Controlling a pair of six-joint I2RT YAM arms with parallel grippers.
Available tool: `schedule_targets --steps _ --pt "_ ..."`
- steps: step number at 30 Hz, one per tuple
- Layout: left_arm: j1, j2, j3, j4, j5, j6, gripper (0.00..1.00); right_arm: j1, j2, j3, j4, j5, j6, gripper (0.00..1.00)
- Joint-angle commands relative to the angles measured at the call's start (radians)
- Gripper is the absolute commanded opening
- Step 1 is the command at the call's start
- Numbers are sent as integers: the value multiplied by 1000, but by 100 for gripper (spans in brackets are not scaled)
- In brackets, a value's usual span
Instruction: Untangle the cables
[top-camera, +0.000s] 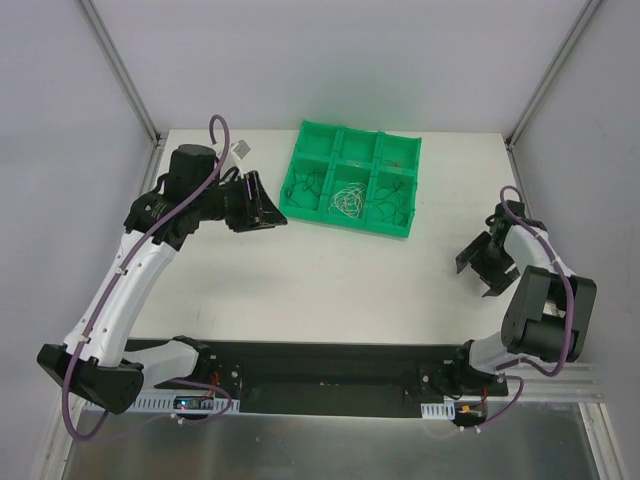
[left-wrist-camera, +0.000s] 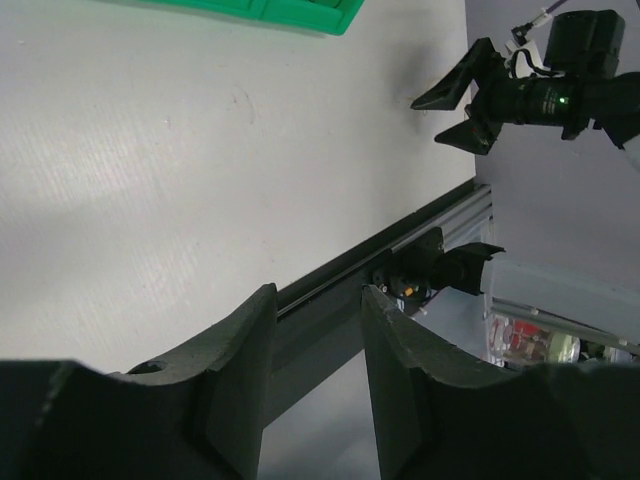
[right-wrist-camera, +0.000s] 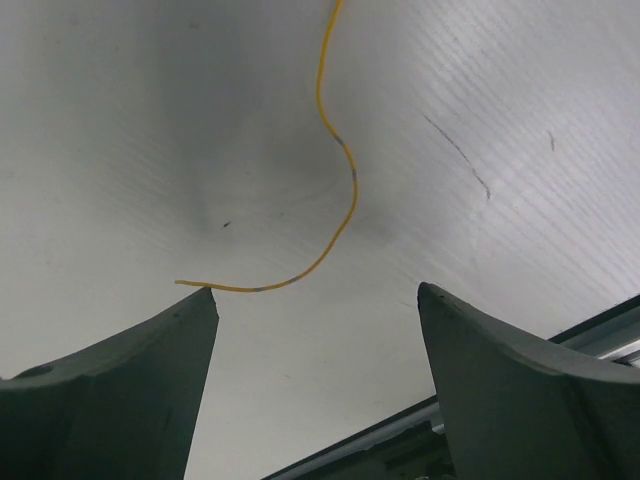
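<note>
The green tray (top-camera: 412, 190) stands at the back middle of the table; its corner shows in the left wrist view (left-wrist-camera: 300, 12). Its compartments hold thin curly cables: white ones (top-camera: 347, 200) in the front middle, black ones (top-camera: 303, 185) at the left, reddish ones (top-camera: 393, 160) at the right. One thin orange cable (right-wrist-camera: 345, 190) lies loose on the table, its end beside my right gripper's left fingertip (right-wrist-camera: 200, 305). My right gripper (right-wrist-camera: 315, 295) (top-camera: 480, 262) is open and empty, low over the table at the right. My left gripper (left-wrist-camera: 318, 292) (top-camera: 265, 205) is open and empty, just left of the tray.
A small white and grey cable connector sits on my left arm's wrist. A black rail (top-camera: 330, 360) runs along the near edge between the arm bases. Grey walls and metal posts close in the table's left, back and right.
</note>
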Motion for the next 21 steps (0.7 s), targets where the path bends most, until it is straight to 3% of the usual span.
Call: schedule_targets --steps 1,7,15,16,21 --pt "0 -50 -13 32 45 -20 40 -42 76 52 -53 -39 141 83" --pt "0 -77 -22 32 55 -17 44 -67 126 108 -54 -90 201 82" --pt "0 -102 -31 33 56 -9 48 -83 83 151 -136 -139 249 90" --pt "0 -99 -30 32 58 -9 48 -86 69 155 -154 -127 255 94" --pt "0 -91 -27 32 65 2 48 -122 21 143 -182 -45 269 96"
